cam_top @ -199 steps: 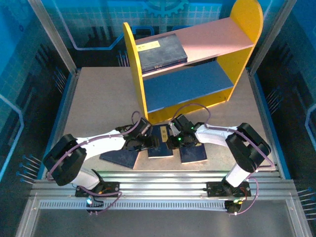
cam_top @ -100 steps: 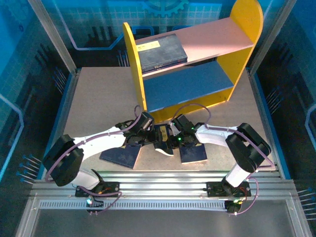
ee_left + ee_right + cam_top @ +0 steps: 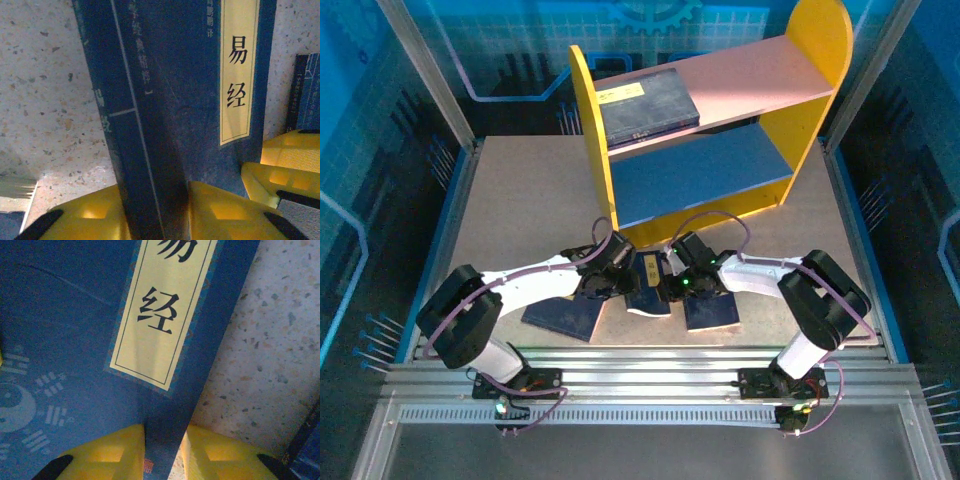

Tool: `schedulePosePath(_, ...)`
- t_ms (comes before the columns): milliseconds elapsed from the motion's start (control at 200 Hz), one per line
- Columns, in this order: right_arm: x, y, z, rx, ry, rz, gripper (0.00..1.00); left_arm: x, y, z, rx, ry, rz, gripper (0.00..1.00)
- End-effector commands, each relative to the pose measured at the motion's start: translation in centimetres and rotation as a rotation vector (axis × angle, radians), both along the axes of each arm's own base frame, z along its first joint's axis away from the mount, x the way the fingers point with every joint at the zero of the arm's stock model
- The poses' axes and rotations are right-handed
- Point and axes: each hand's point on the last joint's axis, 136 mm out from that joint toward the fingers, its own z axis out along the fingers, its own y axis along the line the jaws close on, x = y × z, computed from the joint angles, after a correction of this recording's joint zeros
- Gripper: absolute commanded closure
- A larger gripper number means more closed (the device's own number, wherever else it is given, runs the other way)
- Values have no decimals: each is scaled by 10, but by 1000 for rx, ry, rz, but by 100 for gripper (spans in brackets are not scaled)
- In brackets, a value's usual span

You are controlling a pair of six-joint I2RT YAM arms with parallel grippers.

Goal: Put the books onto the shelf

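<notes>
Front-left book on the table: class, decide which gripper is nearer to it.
Left. The left gripper sits just right of the front-left book, clamped on the middle book's edge. The right gripper grips that middle book's other side, farther right.

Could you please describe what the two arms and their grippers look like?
Both arms have white links with black joints; a purple cable runs along the left arm and right arm. Finger pads are yellow with black trim.
</notes>
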Motion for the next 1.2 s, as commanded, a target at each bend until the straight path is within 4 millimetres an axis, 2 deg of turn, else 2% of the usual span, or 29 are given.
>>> schedulePosePath(0, -14, -12, -16, -39, 54, 0, 72, 16, -15, 17, -35, -82, -19, 75)
schedulePosePath(155, -11, -12, -6, -9, 40, -7, 67, 17, -12, 20, -28, -92, -15, 81)
schedulePosePath(330, -4, -10, 14, 54, 11, -13, 58, 16, -10, 24, -23, -98, -13, 86)
schedulePosePath(445, 0, -11, 29, 89, -16, -24, 51, 16, -8, 32, -27, -116, -10, 89)
schedulePosePath(660, 6, -16, 59, 166, -68, -48, 46, 16, -9, 53, -59, -152, -18, 97)
schedulePosePath(751, 8, -22, 70, 183, -90, -64, 45, 16, -11, 69, -89, -177, -30, 100)
schedulePosePath(926, 11, -43, 91, 198, -144, -107, 43, 10, -25, 106, -163, -224, -109, 100)
schedulePosePath(1061, 12, -60, 103, 218, -168, -148, 42, 5, -37, 139, -211, -275, -162, 100)
schedulePosePath(1196, 11, -74, 116, 256, -191, -194, 40, 8, -41, 174, -244, -352, -167, 100)
